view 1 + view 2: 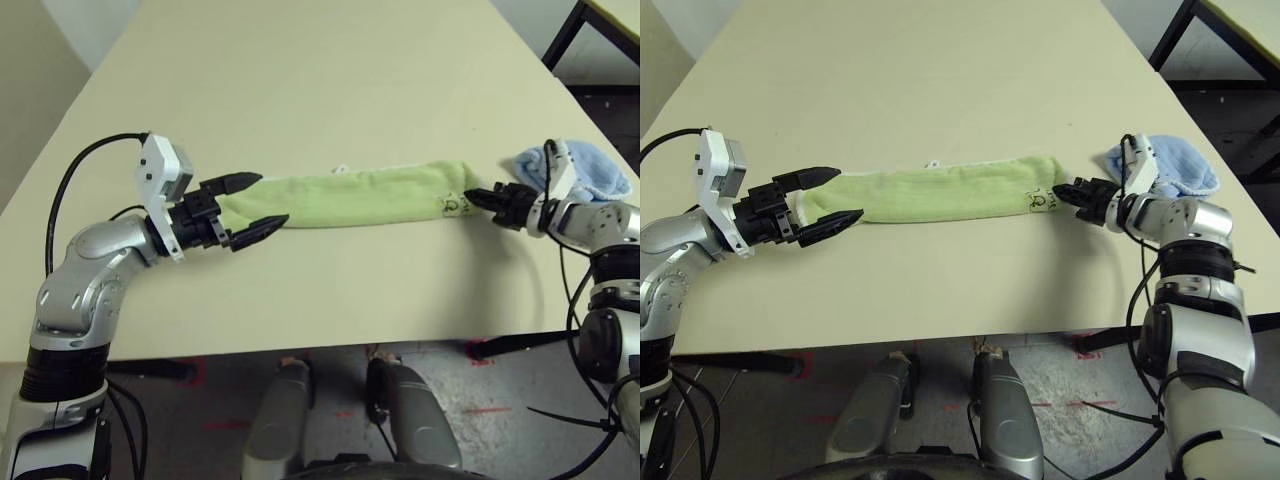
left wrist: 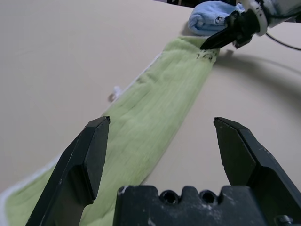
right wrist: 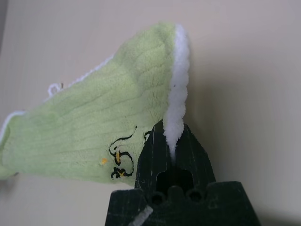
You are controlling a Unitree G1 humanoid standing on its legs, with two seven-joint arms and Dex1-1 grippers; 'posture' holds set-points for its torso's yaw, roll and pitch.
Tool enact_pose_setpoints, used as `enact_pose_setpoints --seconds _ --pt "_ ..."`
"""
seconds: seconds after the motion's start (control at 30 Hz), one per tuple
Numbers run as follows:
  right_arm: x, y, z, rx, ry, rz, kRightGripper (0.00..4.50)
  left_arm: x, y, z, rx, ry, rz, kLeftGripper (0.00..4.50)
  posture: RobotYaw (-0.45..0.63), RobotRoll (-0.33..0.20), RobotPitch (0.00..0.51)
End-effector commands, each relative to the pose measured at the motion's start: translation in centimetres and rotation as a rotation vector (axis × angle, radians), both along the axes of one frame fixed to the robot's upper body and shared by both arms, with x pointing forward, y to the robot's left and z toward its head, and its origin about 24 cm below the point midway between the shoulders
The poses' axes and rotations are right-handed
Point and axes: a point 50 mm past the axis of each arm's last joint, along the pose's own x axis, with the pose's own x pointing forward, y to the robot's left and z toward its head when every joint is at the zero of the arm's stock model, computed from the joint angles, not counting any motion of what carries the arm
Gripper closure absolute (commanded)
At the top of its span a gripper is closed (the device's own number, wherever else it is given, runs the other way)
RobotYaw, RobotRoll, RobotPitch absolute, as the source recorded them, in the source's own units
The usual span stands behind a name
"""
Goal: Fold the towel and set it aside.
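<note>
The light green towel (image 1: 350, 196) lies folded into a long narrow strip across the table, its dark embroidered motif (image 1: 455, 204) at the right end. My right gripper (image 1: 478, 198) is shut on that end, pinching the white edging (image 3: 178, 106) between its fingers. My left gripper (image 1: 255, 203) stands open at the strip's left end, one fingertip on each side of the cloth (image 2: 155, 117), not pinching it.
A smaller light blue folded towel (image 1: 590, 172) sits at the table's right edge just behind my right wrist. The cream table (image 1: 300, 80) stretches away beyond the strip. A dark table frame (image 1: 570, 35) stands at the far right.
</note>
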Motion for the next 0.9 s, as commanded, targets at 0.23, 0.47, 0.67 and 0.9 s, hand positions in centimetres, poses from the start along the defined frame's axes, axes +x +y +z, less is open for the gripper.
enact_pose_setpoints --seconds 0.23,0.47,0.67,0.9 --pt "-2.4 -3.6 1.0 -0.054 0.03 -0.006 4.46 -0.3 -0.4 -0.2 0.02 0.013 -0.052 0.0 0.14 0.0 0.166" --pt "-2.0 -2.2 3.5 -0.032 -0.084 0.086 4.46 -0.1 -0.9 -0.1 0.015 0.01 -0.077 0.0 0.13 0.0 0.162" --pt "-1.8 1.5 5.6 0.001 -0.174 0.281 4.46 0.2 -1.0 -0.1 0.016 0.005 -0.084 0.0 0.12 0.0 0.159" --pt "-1.3 7.2 6.3 0.001 -0.198 0.519 4.46 0.4 -1.2 -0.1 0.017 0.0 -0.089 0.0 0.13 0.0 0.157"
